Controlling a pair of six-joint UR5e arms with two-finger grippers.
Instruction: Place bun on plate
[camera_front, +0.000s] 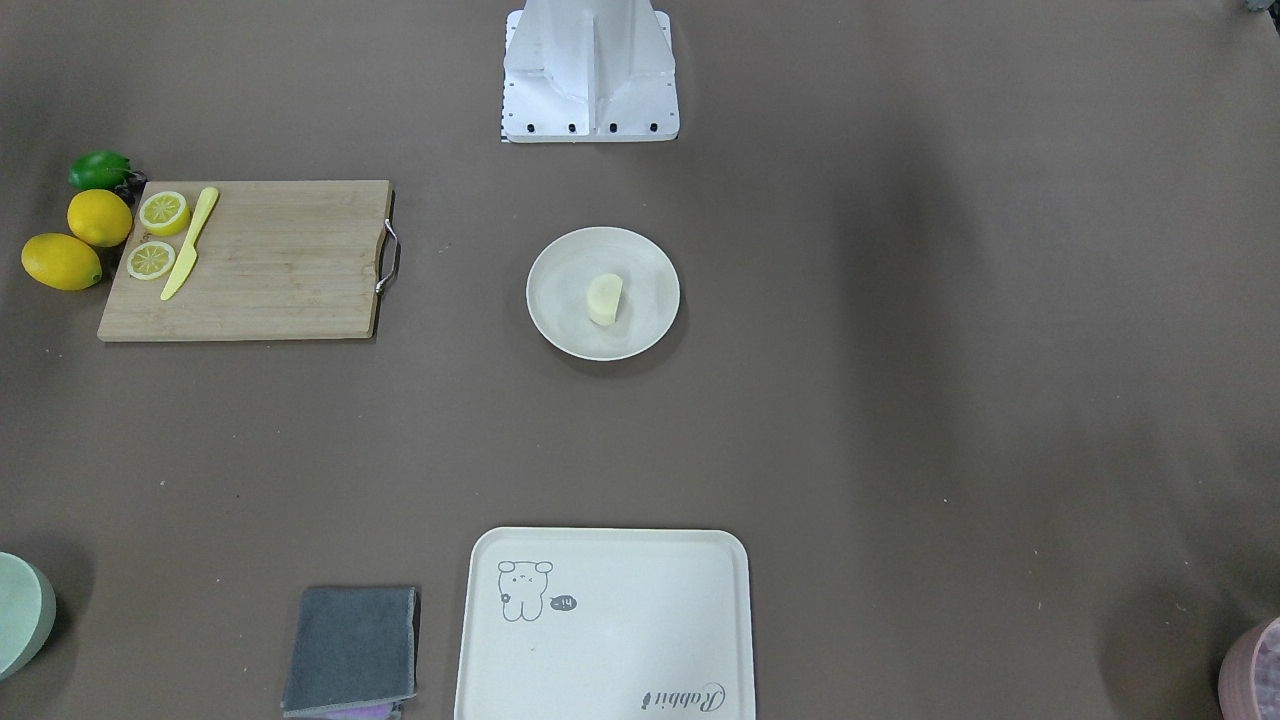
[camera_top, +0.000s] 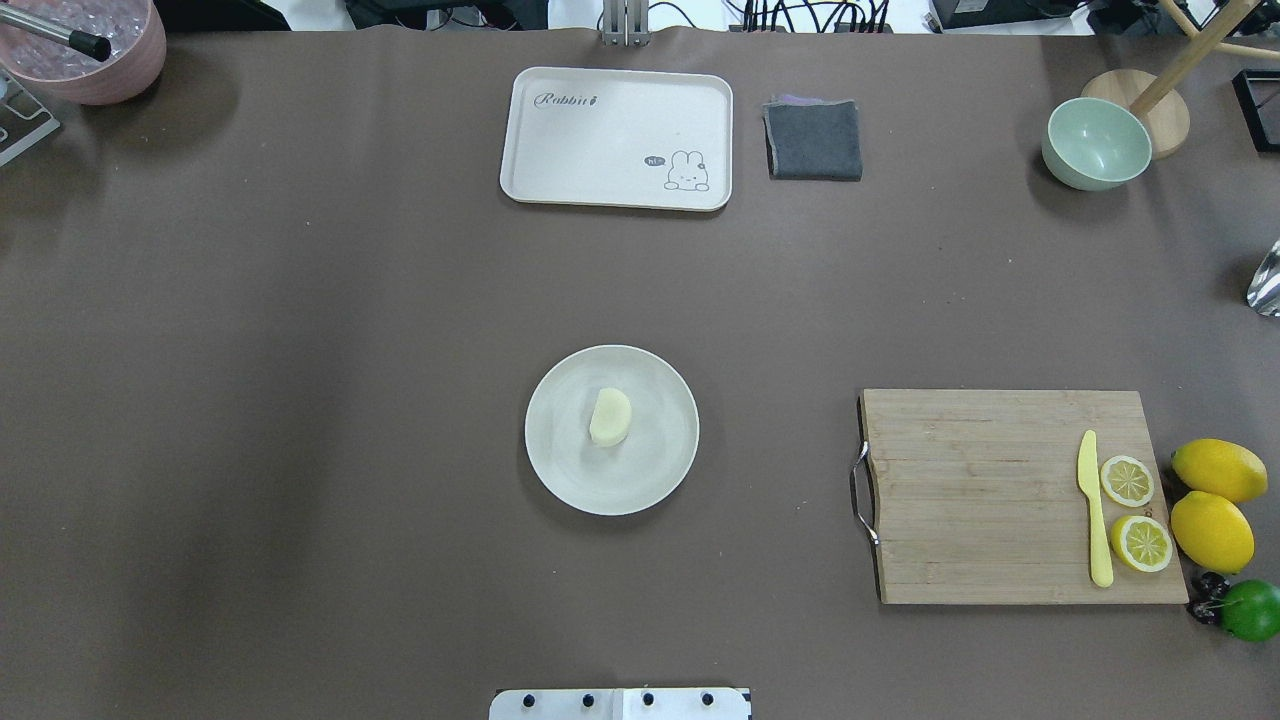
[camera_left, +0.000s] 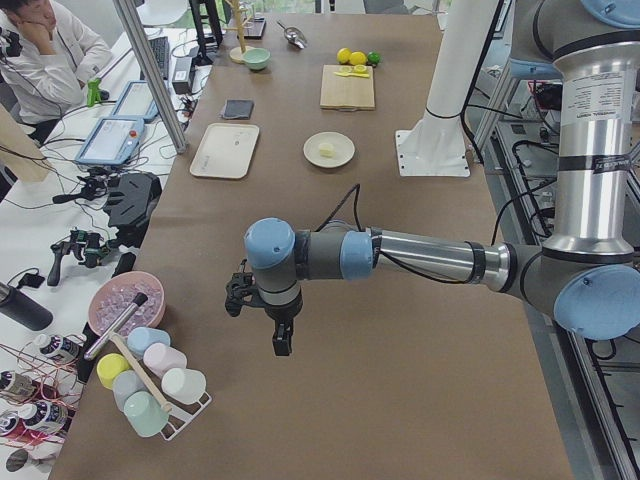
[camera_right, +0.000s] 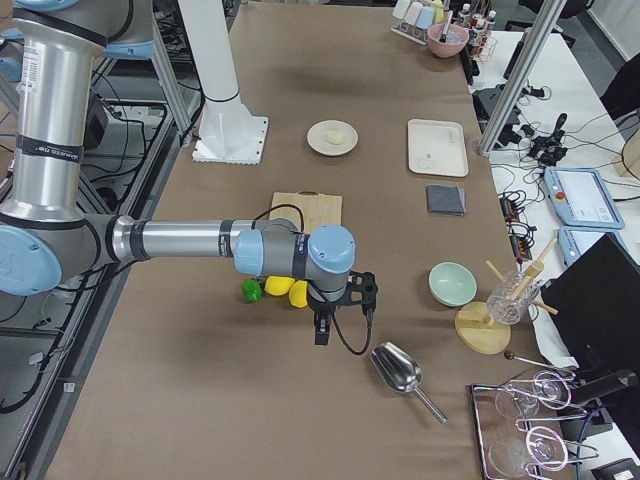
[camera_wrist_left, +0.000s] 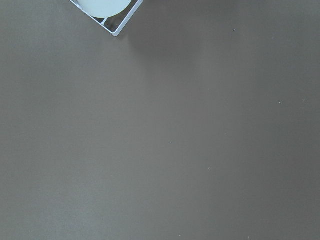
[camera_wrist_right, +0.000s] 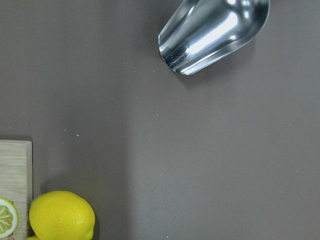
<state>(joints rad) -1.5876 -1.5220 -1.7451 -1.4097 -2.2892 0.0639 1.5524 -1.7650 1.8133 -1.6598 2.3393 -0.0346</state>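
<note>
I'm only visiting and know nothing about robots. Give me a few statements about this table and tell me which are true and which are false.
1. The bun lies on the plate. True.
2. The yellow knife lies on the tray. False: it lies on the cutting board.
3. Two lemon halves sit on the cutting board beside the knife. True.
4. A gripper is holding the bun. False: the left gripper hangs over bare table and the right gripper hangs near the whole lemons, both far from the plate.
5. The green bowl stands on the tray. False: it stands on the table, past the grey cloth.
</note>
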